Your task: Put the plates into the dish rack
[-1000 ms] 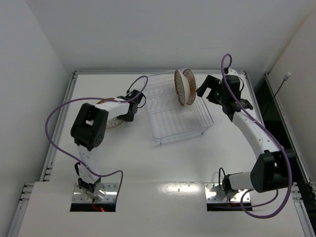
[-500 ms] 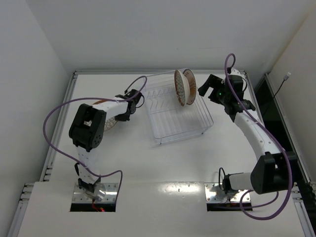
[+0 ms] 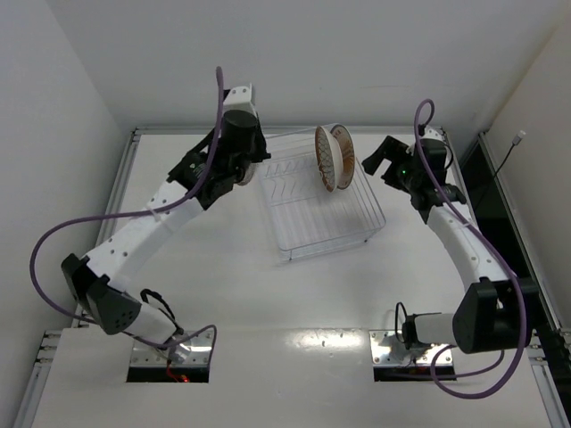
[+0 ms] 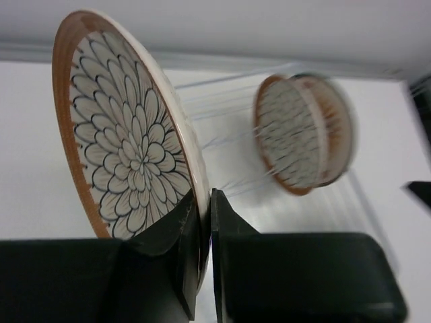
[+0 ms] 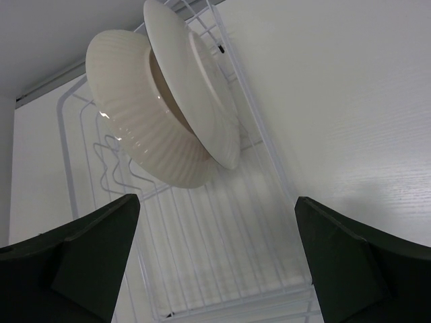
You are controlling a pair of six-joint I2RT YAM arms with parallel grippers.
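My left gripper is shut on the rim of a brown-rimmed plate with a white petal pattern. It holds the plate on edge, in the air by the far left corner of the dish rack. In the top view the wrist hides most of this plate. Two plates stand upright between the tines at the far end of the rack: a brown-rimmed patterned one and another right behind it. The right wrist view shows their pale undersides. My right gripper is open and empty, just right of them.
The white wire rack lies at an angle in the far middle of the white table. The rack's near half holds only tines. White walls enclose the table at the back and sides. Purple cables loop off both arms.
My left arm has swung up from the table at the left and carried the plate to the rack's far left corner. My right gripper has backed off slightly to the right.
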